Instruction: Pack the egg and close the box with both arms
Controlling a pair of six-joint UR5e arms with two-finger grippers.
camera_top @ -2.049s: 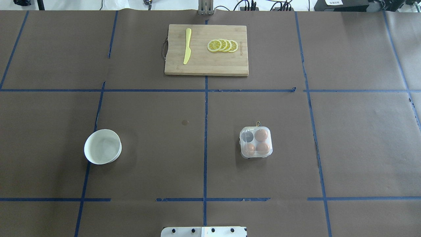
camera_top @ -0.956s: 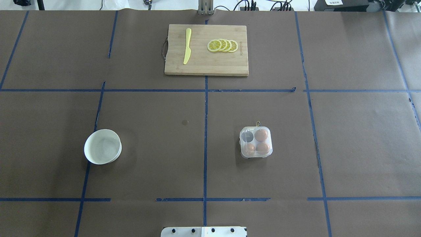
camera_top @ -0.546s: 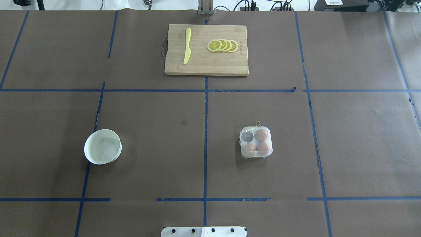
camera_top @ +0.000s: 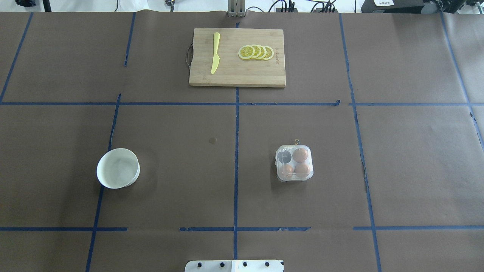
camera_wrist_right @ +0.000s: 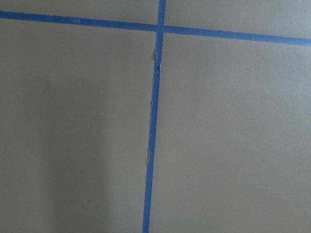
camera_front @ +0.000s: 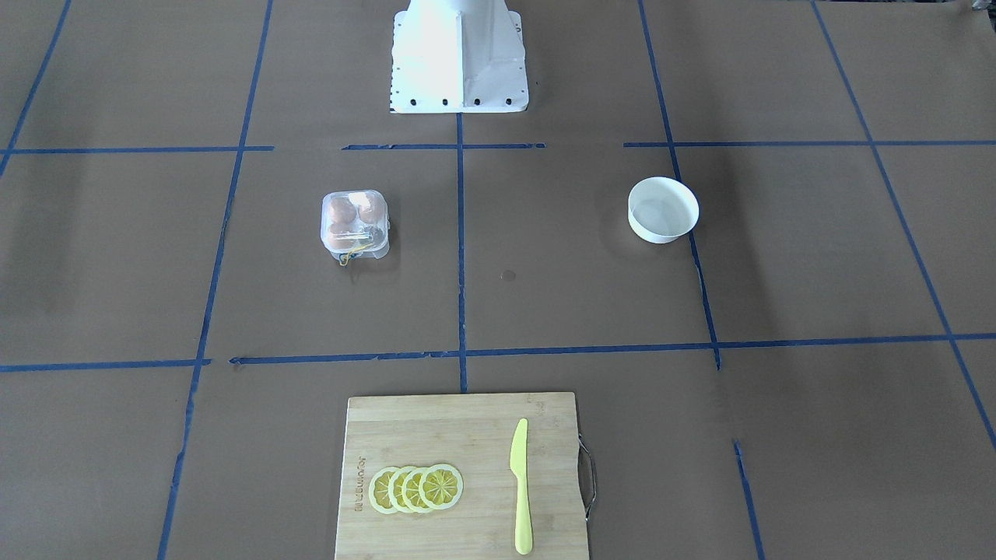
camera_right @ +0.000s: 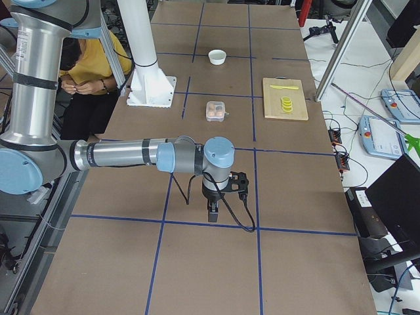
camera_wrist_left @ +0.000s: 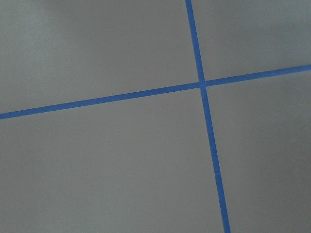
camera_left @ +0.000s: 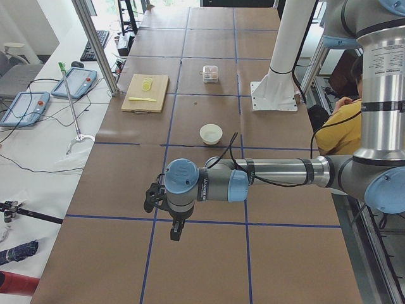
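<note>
A wide bare stretch of brown surface (camera_top: 189, 124) lies between the white bowl (camera_top: 118, 168) on the robot's left and the clear box (camera_top: 294, 163) on its right, with the cutting board (camera_top: 234, 79) well apart at the far middle.

Grey tube arms (camera_left: 278, 171), light-blue joint caps (camera_left: 181, 175), white base (camera_front: 459, 54).
</note>
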